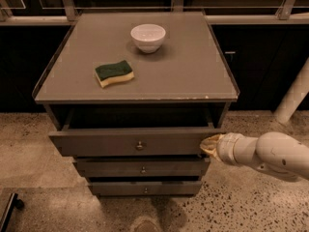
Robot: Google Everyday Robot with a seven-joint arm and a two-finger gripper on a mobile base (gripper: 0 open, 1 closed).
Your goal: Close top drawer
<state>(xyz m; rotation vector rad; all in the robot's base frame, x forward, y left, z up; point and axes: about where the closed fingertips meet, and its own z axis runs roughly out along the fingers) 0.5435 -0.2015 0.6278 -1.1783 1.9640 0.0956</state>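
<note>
The top drawer (111,142) is a wide grey front with a small round knob (140,145), pulled out a short way from the grey cabinet (193,81). A dark gap shows behind its front. My gripper (208,144) comes in from the right on a white arm and its yellowish tip touches the drawer front's right end.
A white bowl (147,36) and a green and yellow sponge (114,73) lie on the cabinet top. Two shallower drawer fronts (143,168) sit below the top one. A white post (294,93) stands at the right. The floor is speckled stone.
</note>
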